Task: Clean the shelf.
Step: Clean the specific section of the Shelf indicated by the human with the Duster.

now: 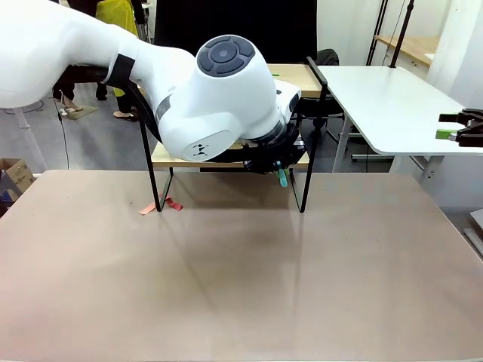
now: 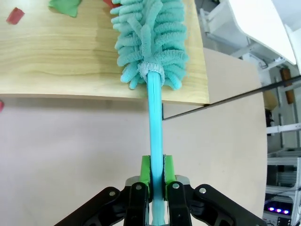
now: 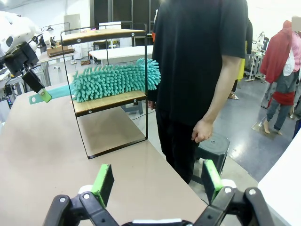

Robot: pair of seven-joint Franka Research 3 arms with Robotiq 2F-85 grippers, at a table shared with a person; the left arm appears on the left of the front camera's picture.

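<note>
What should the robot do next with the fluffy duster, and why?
Probably sweep the duster across the shelf's lower board toward the green scrap and red scrap. The left gripper is shut on its handle, the fluffy head rests on that board, and those scraps lie beside it.

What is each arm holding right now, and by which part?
The left gripper has its jaws shut on the duster, on the handle near its end; the head lies on the shelf. The right gripper is open, holding nothing.
</note>
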